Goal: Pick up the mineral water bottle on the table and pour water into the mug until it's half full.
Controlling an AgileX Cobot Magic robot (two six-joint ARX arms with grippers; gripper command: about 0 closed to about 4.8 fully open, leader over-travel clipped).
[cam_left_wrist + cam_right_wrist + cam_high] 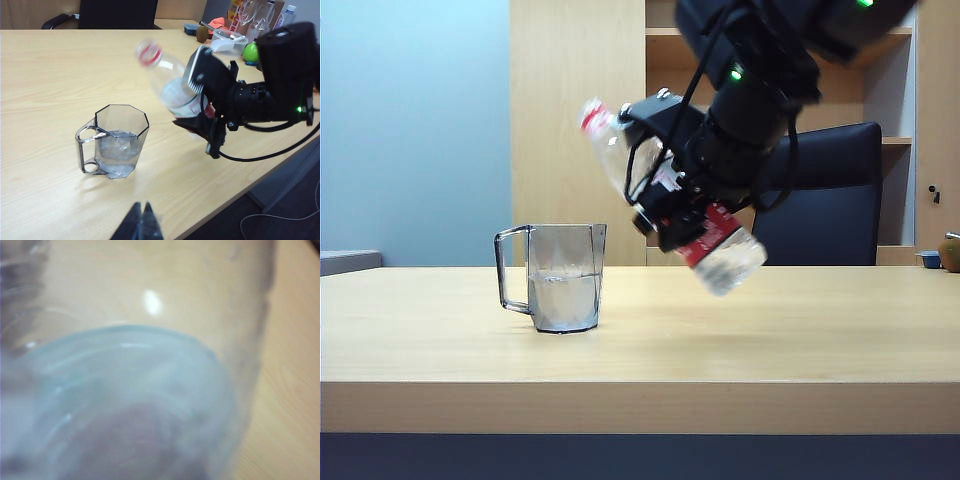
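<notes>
Left tool [141, 220] pinched; right tool [670, 215] grips tilted clear bottle [720, 262] above faceted mug [563, 278].

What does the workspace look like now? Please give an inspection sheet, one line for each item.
Surface: light-wood table, bare around the mug.
Job's things: mug upright, about half full of water; mineral water bottle tilted, neck up toward the mug, held above the table.
Clutter: food items at the far table corner.
Grippers: right gripper shut on the bottle; left gripper shut, holding nothing, near the front edge.
Cables: black cable on the right arm.
Surroundings: dark chair, wooden shelves.
</notes>
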